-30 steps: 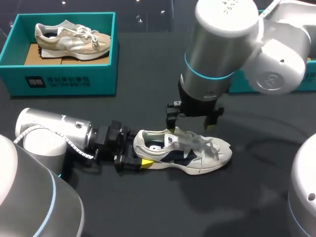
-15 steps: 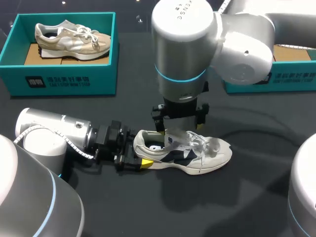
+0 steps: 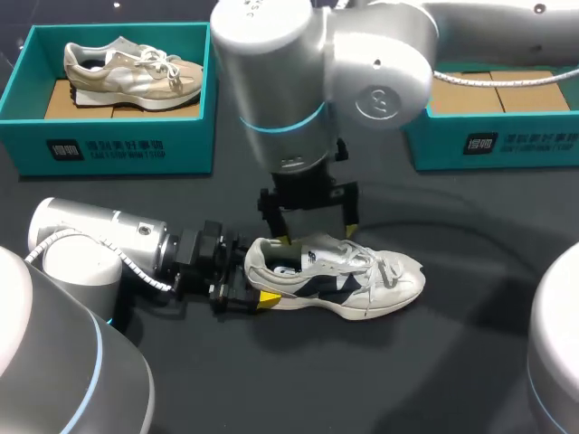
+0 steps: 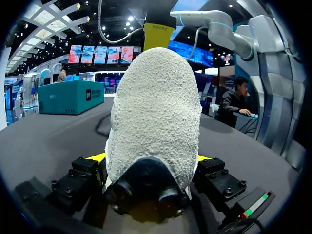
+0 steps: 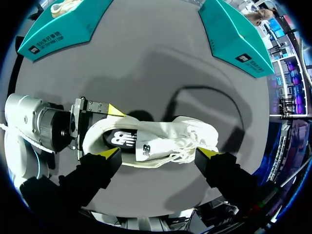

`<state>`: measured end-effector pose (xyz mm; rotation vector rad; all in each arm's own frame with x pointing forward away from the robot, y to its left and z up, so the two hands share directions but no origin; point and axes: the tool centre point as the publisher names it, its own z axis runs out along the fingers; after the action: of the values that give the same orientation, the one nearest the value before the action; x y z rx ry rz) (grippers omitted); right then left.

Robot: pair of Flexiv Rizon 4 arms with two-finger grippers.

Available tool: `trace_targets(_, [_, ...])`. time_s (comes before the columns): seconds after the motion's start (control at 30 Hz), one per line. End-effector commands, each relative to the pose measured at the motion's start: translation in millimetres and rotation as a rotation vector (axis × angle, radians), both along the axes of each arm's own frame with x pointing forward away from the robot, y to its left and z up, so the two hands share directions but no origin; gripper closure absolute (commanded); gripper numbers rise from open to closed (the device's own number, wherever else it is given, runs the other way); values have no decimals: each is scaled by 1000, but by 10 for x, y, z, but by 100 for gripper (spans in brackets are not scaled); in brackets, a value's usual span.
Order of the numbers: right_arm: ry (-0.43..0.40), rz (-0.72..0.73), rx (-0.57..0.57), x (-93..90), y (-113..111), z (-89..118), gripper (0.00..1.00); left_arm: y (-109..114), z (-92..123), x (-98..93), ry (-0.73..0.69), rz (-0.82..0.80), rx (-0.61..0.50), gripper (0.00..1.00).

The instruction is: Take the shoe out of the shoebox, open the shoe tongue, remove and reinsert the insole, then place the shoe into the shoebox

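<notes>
While the left hand (image 3: 257,286) clamps the shoe (image 3: 362,276) by the heel, the right hand (image 3: 316,237) hangs spread.
Under it, the shoe rests on the counter (image 3: 470,362).

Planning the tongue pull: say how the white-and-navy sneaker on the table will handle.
The white-and-navy fabric sneaker probably won't slide, since the left end effector clamps its heel from both sides. Its loose white laces look floppy and may snag.

The left arm (image 3: 99,240) lies low along the desk (image 3: 271,380), with the left gripper (image 3: 256,280) horizontal and its jaws clamped on the heel of a shoe (image 3: 362,276). The right arm (image 3: 298,81) stands upright past the middle. The right gripper (image 3: 316,237) points straight down, jaws spread wide above the shoe.
</notes>
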<state>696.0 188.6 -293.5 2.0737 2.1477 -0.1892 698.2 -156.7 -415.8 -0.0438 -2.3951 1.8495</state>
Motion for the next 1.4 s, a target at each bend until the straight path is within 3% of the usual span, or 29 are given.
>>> trace_targets(0.03, [-8, -14, -140, -20, 145, -68, 0, 0, -21, 32, 0, 0, 1, 100])
trace_targets(0.33, [-44, -36, -170, -108, 130, -131, 0, 0, -21, 32, 0, 0, 1, 100])
trace_targets(1.13, [-82, -90, -276, -134, 76, -434, 2, 0, -21, 32, 0, 0, 1, 100])
trace_targets(1.4, [-90, -120, -301, -148, 44, -554, 13, 0, -21, 32, 0, 0, 1, 100])
